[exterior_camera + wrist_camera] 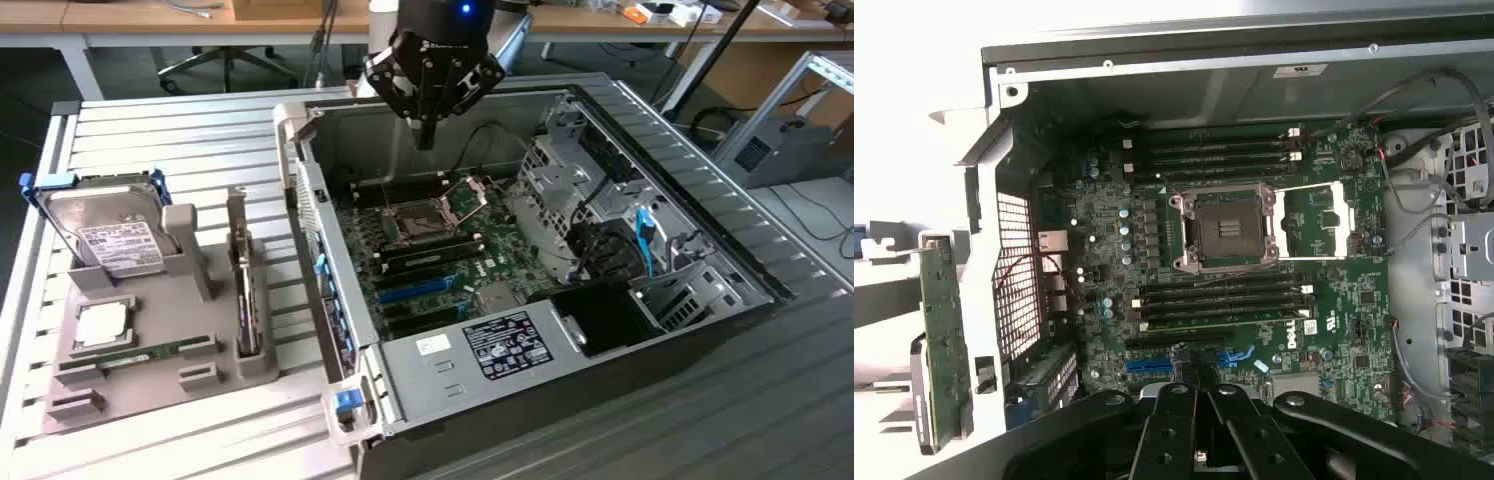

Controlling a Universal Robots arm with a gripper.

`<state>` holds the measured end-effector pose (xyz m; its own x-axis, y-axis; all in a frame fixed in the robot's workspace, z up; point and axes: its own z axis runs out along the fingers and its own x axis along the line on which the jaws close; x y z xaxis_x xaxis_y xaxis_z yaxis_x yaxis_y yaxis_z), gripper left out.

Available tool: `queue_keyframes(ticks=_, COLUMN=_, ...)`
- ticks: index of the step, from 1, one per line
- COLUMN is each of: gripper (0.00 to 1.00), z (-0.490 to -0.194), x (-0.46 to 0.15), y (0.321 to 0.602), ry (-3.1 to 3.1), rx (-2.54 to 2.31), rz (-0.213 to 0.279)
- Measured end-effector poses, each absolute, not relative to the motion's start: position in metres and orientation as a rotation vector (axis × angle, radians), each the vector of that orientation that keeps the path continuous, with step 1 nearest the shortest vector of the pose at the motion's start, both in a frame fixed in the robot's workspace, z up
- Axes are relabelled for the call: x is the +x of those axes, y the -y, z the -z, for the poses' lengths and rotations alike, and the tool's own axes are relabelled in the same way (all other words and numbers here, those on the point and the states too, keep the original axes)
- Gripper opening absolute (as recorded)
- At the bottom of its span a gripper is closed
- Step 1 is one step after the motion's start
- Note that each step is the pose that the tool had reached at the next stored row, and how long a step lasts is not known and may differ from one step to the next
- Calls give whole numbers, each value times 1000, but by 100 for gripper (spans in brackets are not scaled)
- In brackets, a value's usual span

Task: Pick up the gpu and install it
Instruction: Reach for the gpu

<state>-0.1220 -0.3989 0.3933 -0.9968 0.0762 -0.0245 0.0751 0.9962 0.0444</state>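
Pretty sure I'm driving this in a robotics lab or workshop. There's a gripper (424, 138) hanging over an open PC case (694, 190) on a slatted metal table (174, 130). A grey jig (160, 385) with loose parts sits beside it. Behind are wooden benches (120, 20) and a chair (227, 62), plus an aluminium frame (814, 80) and cables (821, 225) on the floor.
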Motion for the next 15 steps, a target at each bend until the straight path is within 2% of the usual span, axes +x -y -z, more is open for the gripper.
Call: queue_keyframes(ticks=15, gripper=11, z=-393, x=-127, y=399, ry=-3113, rx=118, rz=-68)
